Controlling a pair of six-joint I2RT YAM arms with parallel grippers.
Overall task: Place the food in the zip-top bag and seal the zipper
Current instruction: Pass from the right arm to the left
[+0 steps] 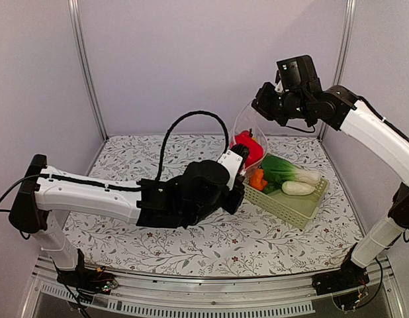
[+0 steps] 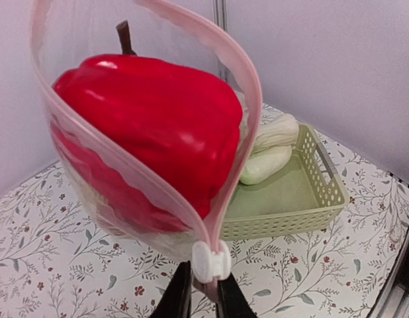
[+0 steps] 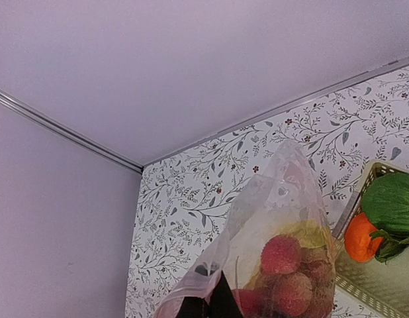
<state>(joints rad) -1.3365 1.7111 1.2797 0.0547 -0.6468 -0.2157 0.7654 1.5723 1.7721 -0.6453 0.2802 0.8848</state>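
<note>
Hanging between both claws, the zip-top bag (image 3: 284,192) gapes open. The right claw (image 3: 206,301), pressed together, pinches its upper edge; the left claw (image 2: 203,281) nips the zipper (image 2: 247,86) just below the white slider (image 2: 210,260). Inside sit a round red fruit (image 2: 151,112) and a red-pink fruit cluster (image 3: 287,271). The orange (image 1: 257,179) and napa cabbage (image 1: 298,188) lie in the green basket (image 1: 290,211) on the worktop (image 1: 191,245).

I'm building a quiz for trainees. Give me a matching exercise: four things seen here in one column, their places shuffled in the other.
1 red pepper
2 orange
3 white slider
4 basket

A on the flowered tablecloth
B inside the clear bag
C in the basket
D on the bag's mouth, just above the left claw

Pairs: 1-B, 2-C, 3-D, 4-A
</note>
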